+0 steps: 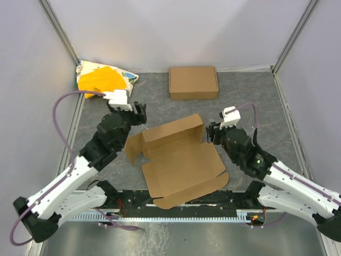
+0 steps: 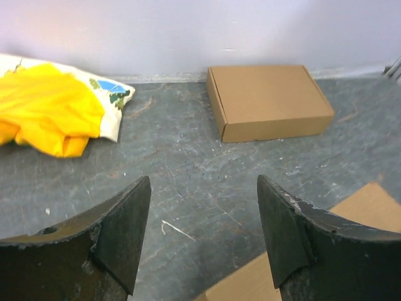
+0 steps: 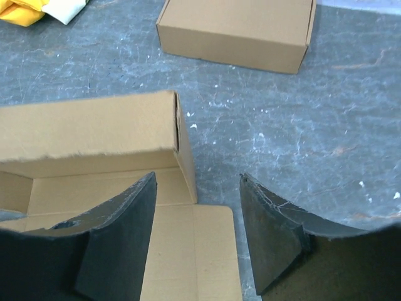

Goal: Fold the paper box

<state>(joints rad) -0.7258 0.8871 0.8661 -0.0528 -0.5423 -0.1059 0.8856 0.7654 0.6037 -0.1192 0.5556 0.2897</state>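
Paper box (image 1: 181, 160) half-folded on table (image 1: 250, 101), back wall raised. Left pincer (image 2: 203, 182) open beside it; right pincer (image 3: 198, 177) open over its corner, gripping nothing.

Items counted: one paper box (image 1: 178, 160), partly folded, at centre. One closed flat cardboard box (image 1: 193, 82) at twelve o'clock. One yellow cloth bundle (image 1: 101, 80) at ten o'clock. Two grippers: left gripper (image 1: 139, 113), right gripper (image 1: 212, 133).

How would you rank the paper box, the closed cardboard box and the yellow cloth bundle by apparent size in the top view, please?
1. paper box, clearly largest.
2. closed cardboard box and yellow cloth bundle: about alike, unranked.
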